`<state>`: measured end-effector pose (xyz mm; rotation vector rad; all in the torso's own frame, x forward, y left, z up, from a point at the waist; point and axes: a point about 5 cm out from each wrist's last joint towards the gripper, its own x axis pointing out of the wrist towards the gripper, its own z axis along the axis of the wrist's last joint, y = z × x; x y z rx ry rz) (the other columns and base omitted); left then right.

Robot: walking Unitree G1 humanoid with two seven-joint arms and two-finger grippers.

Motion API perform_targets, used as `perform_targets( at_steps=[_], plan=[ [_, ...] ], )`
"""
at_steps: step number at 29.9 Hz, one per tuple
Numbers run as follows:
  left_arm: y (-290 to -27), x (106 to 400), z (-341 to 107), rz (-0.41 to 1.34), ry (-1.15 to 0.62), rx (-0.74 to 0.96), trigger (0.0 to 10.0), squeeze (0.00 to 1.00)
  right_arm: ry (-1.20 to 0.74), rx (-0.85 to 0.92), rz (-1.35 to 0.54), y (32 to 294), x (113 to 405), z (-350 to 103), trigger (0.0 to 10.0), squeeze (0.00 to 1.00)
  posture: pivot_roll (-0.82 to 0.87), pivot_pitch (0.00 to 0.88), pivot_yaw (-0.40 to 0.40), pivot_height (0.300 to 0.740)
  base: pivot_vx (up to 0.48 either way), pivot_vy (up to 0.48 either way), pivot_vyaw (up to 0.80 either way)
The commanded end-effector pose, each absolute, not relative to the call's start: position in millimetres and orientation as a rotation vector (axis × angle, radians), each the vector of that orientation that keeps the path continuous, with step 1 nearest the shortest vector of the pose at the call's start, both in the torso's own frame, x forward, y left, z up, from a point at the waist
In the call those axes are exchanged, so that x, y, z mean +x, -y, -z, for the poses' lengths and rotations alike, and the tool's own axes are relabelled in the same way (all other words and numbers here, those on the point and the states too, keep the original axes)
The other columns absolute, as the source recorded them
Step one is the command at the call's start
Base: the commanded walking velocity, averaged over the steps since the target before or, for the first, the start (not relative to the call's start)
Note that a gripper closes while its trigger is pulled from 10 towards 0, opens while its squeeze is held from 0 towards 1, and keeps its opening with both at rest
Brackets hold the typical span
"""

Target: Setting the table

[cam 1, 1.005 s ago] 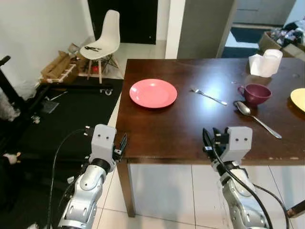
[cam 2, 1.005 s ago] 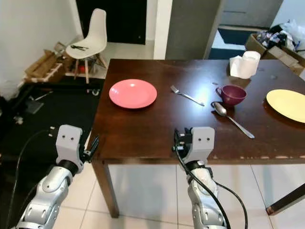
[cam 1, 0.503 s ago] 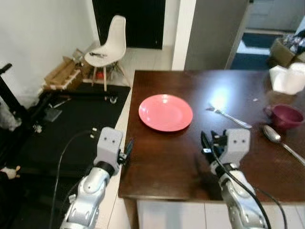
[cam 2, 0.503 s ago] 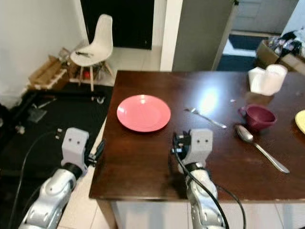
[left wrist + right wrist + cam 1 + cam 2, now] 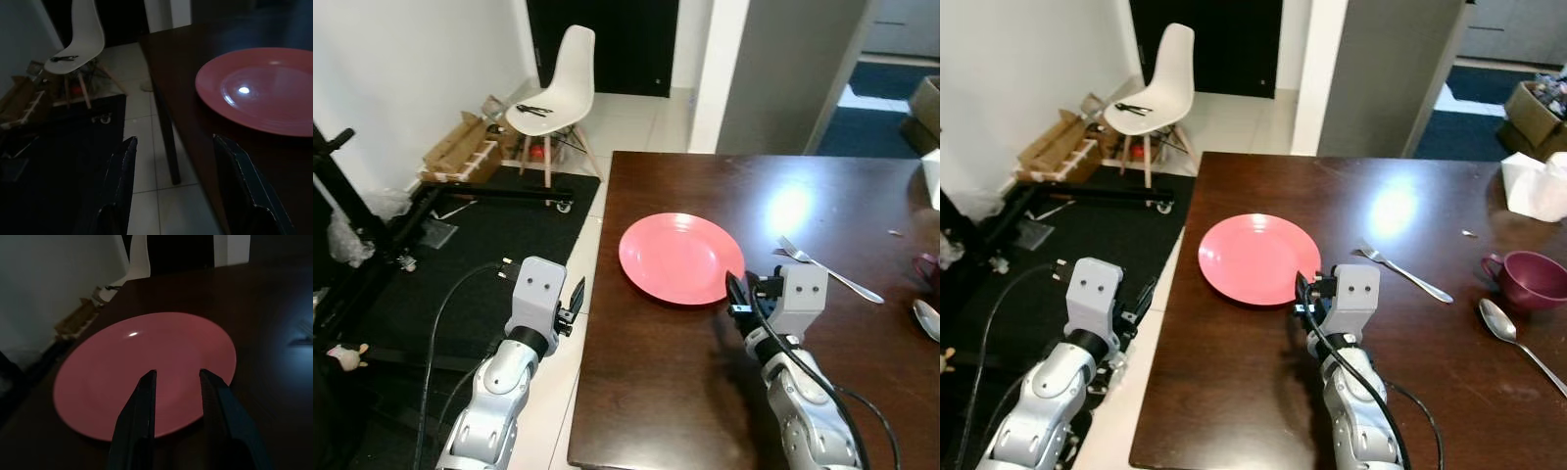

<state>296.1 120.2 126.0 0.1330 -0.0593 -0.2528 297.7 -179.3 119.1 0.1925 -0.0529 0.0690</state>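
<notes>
A pink plate (image 5: 680, 257) lies on the dark wooden table (image 5: 646, 392), near its left edge. To the plate's right lie a fork (image 5: 1402, 273), a maroon mug (image 5: 1531, 279) and a spoon (image 5: 1518, 338). My right gripper (image 5: 1302, 294) hovers over the table at the plate's near right rim. In the right wrist view this gripper (image 5: 177, 373) is open, and the plate (image 5: 146, 362) shows between its fingers. My left gripper (image 5: 576, 294) hangs open just off the table's left edge. In the left wrist view it (image 5: 174, 139) holds nothing, with the plate (image 5: 264, 90) ahead to one side.
A white chair (image 5: 558, 83) stands beyond the table's far left corner. A black mat (image 5: 480, 245) with a wheeled bar covers the floor on the left, beside cardboard (image 5: 460, 147). A white paper bundle (image 5: 1533, 186) sits at the table's far right.
The whole view has shifted: the camera has come closer to the table, so the plate looks nearer. My right gripper now stands over the tabletop at the plate's rim.
</notes>
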Motion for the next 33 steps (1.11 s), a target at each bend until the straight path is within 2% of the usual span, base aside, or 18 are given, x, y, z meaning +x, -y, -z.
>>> perform_targets(
  at_steps=[1,4,9,14,19,22,23,24,26,33],
  plan=[
    [-122,294,-122,0.255,0.036,0.144,10.0,0.00,-0.014,0.248,-0.045,184,295,-107,10.0,0.00,-0.09,0.000,0.111,0.740,0.000,0.000,0.00],
    [-121,295,-123,0.258,0.039,0.154,10.0,0.00,-0.031,0.275,-0.017,188,295,-103,10.0,0.00,-0.08,0.000,0.113,0.740,0.000,0.000,0.00],
    [-116,300,-129,0.307,0.072,0.266,10.0,0.00,-0.038,0.339,0.044,202,298,-102,10.0,0.00,-0.08,0.000,0.125,0.740,0.000,0.000,0.00],
    [-107,318,-143,0.414,0.138,0.467,10.0,0.00,-0.079,0.405,-0.005,197,311,-105,10.0,0.00,-0.06,0.000,0.140,0.740,0.000,0.000,0.00],
    [-100,333,-156,0.483,0.175,0.573,10.0,0.00,-0.118,0.439,-0.030,195,320,-106,10.0,0.00,-0.05,0.000,0.150,0.740,0.000,0.000,0.00],
    [-95,341,-158,0.486,0.161,0.570,10.0,0.00,-0.121,0.416,-0.041,195,324,-108,10.0,0.00,-0.05,0.000,0.153,0.740,0.000,0.000,0.00],
    [-85,355,-153,0.462,0.078,0.532,10.0,0.00,-0.098,0.336,-0.058,195,328,-115,10.0,0.00,-0.08,0.000,0.168,0.740,0.000,0.000,0.00],
    [-85,355,-153,0.462,0.078,0.532,10.0,0.00,-0.098,0.336,-0.058,195,328,-115,10.0,0.00,-0.08,0.000,0.168,0.740,0.000,0.000,0.00],
    [-70,365,-139,0.450,-0.042,0.474,10.0,0.00,-0.034,0.213,-0.046,199,326,-128,10.0,0.00,-0.10,0.000,0.174,0.740,0.000,0.000,0.00],
    [-46,370,-127,0.477,-0.155,0.330,10.0,0.00,0.152,0.010,0.009,208,308,-160,10.0,0.00,-0.18,0.020,0.203,0.740,0.000,0.000,0.00]
  ],
)
